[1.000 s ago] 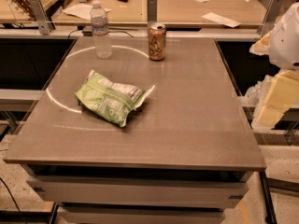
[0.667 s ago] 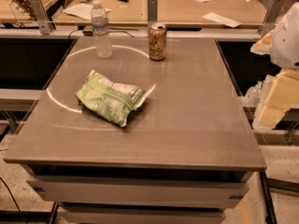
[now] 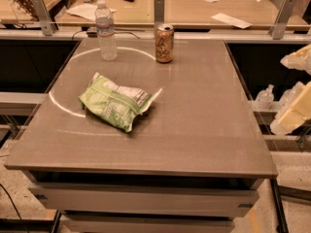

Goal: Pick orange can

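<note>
can: orange can point(image 3: 164, 43) stands upright, far edge of table point(image 3: 204, 120), mid-width
gripper: gripper point(image 3: 296, 113) hangs off table's right side; open or closed, can't tell
reach: can lies far-left of gripper

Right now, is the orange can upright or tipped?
Upright: the orange can stands on its base near the table's far edge, silver rim on top. The gripper is off the table's right side, apart from it.

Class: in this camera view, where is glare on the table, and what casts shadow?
Camera view: a glare arc curves over the left of the table, from orange can towards chip bag; the bag casts shadow beneath; claw at right edge.
</note>
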### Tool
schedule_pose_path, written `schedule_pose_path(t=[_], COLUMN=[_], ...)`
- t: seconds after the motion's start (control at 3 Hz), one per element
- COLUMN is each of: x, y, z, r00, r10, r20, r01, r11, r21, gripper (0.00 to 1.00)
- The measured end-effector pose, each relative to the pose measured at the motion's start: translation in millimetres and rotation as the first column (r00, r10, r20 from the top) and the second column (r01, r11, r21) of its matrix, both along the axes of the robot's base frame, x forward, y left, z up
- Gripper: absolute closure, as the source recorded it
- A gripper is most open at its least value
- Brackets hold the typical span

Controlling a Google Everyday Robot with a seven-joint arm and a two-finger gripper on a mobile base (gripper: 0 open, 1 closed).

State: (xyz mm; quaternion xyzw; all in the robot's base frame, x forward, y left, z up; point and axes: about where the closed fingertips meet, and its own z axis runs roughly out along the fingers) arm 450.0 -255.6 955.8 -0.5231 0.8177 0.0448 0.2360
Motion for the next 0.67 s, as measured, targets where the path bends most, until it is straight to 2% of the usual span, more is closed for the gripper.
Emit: schedule_pose_path(t=[0.33, 0.67], x=[11.1, 23.4], y=[-33.1, -37.1], z=[-27.3, -45.1], r00=[0.9955, 0.9884], r10=[-0.070, -0.095], r20=[0.064, 0.118], r01=[0.055, 0.035], r11=[0.976, 0.900], r21=[0.208, 0.435], gripper=[0.00, 0.00])
